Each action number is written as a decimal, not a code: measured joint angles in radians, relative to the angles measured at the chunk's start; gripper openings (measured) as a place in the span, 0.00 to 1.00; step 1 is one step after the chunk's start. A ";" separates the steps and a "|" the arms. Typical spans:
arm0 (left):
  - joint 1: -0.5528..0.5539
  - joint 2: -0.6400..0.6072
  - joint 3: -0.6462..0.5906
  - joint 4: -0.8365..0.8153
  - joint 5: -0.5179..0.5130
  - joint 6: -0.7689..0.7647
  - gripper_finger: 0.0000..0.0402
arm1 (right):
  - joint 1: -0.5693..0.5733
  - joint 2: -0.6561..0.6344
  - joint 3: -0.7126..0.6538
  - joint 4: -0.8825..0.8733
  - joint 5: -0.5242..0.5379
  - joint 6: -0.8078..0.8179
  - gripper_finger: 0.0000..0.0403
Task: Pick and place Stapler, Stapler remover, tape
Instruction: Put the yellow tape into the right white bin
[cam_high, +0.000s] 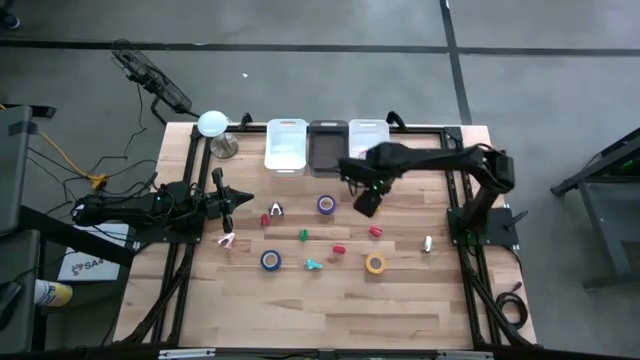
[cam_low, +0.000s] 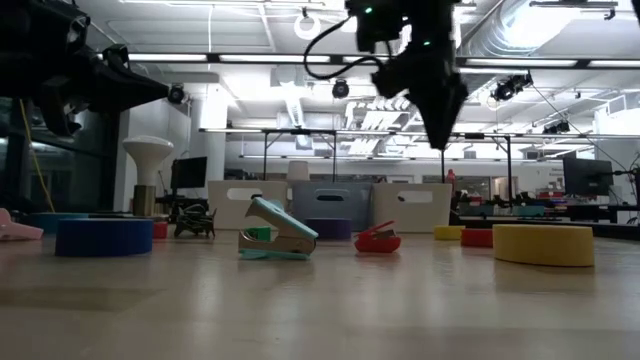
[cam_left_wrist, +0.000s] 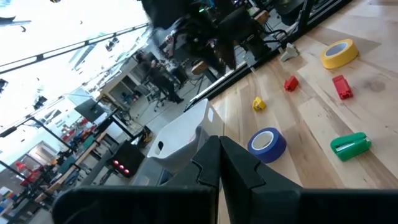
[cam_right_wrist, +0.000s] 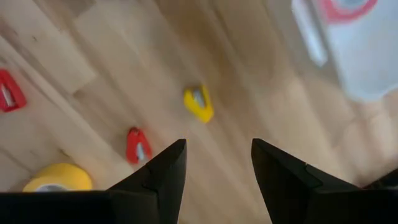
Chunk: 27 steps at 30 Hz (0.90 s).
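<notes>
Two blue tape rolls (cam_high: 326, 204) (cam_high: 270, 260) and a yellow tape roll (cam_high: 375, 263) lie flat on the table. A teal stapler (cam_low: 278, 235) sits near the front, and a claw-shaped stapler remover (cam_high: 275, 210) lies near the left arm. My right gripper (cam_high: 365, 205) hangs open above the table's middle, right of the far blue roll; in its wrist view the right gripper (cam_right_wrist: 217, 165) is over bare wood, short of a small yellow piece (cam_right_wrist: 199, 102). My left gripper (cam_high: 228, 205) waits shut at the left side, raised; its wrist view shows the left gripper (cam_left_wrist: 217, 162).
Three bins stand along the far edge: white (cam_high: 286, 145), dark (cam_high: 327, 148), white (cam_high: 368, 140). Small red (cam_high: 376, 231) (cam_high: 339, 249), green (cam_high: 303, 235) and pink (cam_high: 227, 240) pieces lie scattered among the rolls. A lamp (cam_high: 212, 123) stands at the far left corner.
</notes>
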<state>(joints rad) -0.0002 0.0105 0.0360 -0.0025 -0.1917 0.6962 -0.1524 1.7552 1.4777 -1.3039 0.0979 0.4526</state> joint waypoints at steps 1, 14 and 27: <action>0.000 0.000 0.000 0.000 0.000 0.000 0.01 | 0.019 -0.018 -0.029 0.011 -0.002 0.034 0.43; 0.000 0.000 0.000 0.000 0.000 -0.008 0.01 | 0.255 -0.142 -0.341 0.245 -0.117 0.353 0.43; 0.000 0.000 0.000 0.001 0.000 -0.012 0.01 | 0.416 -0.140 -0.439 0.507 -0.160 0.537 0.43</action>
<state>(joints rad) -0.0002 0.0104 0.0360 -0.0017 -0.1915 0.6838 0.2632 1.6154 1.0389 -0.7970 -0.0616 0.9895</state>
